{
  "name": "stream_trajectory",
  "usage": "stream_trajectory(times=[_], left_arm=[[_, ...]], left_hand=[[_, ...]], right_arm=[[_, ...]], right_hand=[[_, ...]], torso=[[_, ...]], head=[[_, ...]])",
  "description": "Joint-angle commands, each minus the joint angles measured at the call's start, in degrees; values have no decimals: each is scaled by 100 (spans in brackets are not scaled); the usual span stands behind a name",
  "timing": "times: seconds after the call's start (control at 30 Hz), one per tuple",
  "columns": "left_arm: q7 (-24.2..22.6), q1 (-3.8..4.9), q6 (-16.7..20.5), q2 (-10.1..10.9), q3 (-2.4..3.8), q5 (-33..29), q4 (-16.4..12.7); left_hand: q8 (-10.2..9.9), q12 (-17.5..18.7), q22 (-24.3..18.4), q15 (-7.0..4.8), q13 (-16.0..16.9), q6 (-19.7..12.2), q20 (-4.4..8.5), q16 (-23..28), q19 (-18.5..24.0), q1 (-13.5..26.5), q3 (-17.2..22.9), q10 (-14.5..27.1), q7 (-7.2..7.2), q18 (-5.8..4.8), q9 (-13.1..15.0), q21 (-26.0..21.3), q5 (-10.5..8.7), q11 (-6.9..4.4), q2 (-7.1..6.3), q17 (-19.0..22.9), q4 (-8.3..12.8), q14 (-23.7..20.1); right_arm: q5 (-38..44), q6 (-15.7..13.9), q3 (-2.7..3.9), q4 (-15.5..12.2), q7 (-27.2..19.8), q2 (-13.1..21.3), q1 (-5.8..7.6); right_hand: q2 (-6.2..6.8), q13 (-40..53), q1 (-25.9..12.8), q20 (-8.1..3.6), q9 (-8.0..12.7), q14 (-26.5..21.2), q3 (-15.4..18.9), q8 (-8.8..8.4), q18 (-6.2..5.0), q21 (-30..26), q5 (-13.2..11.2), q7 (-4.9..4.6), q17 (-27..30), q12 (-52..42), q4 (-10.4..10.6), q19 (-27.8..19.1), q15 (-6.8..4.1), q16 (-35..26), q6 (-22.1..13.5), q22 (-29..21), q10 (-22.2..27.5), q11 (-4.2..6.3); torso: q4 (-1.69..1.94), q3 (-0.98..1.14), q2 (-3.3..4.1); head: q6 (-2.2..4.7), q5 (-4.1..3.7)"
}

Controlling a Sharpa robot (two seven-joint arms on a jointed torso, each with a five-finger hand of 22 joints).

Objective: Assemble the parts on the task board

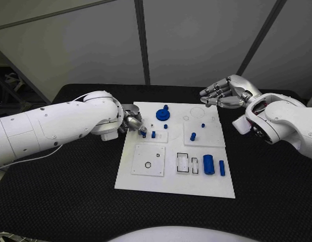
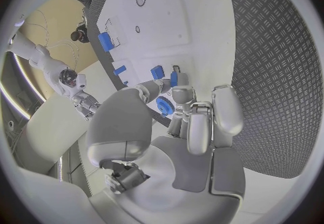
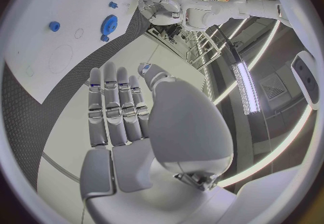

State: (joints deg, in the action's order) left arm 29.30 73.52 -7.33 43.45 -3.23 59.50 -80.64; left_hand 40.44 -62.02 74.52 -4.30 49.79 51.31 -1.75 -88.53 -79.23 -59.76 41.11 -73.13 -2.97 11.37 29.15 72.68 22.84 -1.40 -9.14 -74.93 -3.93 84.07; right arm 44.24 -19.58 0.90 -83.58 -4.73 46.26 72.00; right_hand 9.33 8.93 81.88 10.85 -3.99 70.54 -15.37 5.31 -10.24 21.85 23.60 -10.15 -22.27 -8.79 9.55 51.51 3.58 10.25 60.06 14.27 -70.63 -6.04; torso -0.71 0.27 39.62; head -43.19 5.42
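Left arm enters over the black surface (image 1: 61, 196) and ends at the left edge of the task board (image 1: 200, 184). Left hand (image 1: 132, 122) sits at that edge, near the board's far corner. Its fingers (image 2: 196, 127) are curled downward and drawn together; whether they pinch a part cannot be told. A small blue peg (image 1: 143, 132) lies just beside the fingertips, with a second peg (image 1: 154, 134) next to it on the board.

Task board is a white plate in the middle of the surface. A blue gear (image 1: 162, 114) stands on its far left portion, with a small blue piece (image 1: 167, 126) just in front of it. A short blue peg (image 1: 193, 136) stands near the board's centre, and a tiny blue piece (image 1: 201, 123) lies beyond it. On the near right portion, a large blue cylinder (image 1: 208, 164) lies beside a narrow blue bar (image 1: 222, 168). Rectangular recesses (image 1: 186, 165) lie just left of the cylinder.

Right hand (image 1: 225, 93) hovers above the surface beyond the board's far right corner, apart from the board. Its fingers (image 3: 118, 110) are extended side by side, thumb apart, and hold nothing.
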Motion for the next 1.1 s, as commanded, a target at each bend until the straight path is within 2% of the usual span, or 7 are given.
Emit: stream_trajectory(times=[0.03, 0.77, 1.1], left_arm=[[32, 6, -197, -24, 1, 187, 18], [49, 6, -493, -70, -2, 252, 23], [60, 7, -521, -84, -3, 293, 40]], left_hand=[[36, -21, 5, -34, 5, 58, -5, -20, -51, 39, 905, -54, -1, -655, 4, 40, 21, -3, 3, -1334, 904, 544], [52, -24, 12, -41, 6, 70, 1, -21, -57, 56, 913, -72, 11, -657, 6, 44, 47, -14, 2, -1335, 931, 544], [63, -33, 13, -46, 17, 80, 6, -21, -57, 69, 920, -90, 17, -656, 6, 42, 79, -20, 0, -1335, 952, 544]], right_arm=[[23, 32, 3, -13, -27, 1, 9], [37, 28, 3, -18, -29, 13, 9], [39, 28, 3, -21, -32, 12, 9]], right_hand=[[-26, -8, -11, 11, -6, 2, -11, -32, -26, -28, 14, -17, -1, 39, -31, 28, 19, -33, -24, -6, 30, -9], [-26, -8, -11, 11, -6, 2, -11, -32, -26, -28, 14, -17, -1, 39, -31, 28, 19, -33, -24, -6, 30, -9], [-26, -8, -11, 11, -6, 2, -11, -32, -26, -28, 14, -17, -1, 39, -31, 28, 19, -33, -24, -6, 30, -9]], torso=[[2, 2, -3], [3, -2, -4], [4, 0, -3]], head=[[-5, -7], [-27, -17], [-15, -18]])
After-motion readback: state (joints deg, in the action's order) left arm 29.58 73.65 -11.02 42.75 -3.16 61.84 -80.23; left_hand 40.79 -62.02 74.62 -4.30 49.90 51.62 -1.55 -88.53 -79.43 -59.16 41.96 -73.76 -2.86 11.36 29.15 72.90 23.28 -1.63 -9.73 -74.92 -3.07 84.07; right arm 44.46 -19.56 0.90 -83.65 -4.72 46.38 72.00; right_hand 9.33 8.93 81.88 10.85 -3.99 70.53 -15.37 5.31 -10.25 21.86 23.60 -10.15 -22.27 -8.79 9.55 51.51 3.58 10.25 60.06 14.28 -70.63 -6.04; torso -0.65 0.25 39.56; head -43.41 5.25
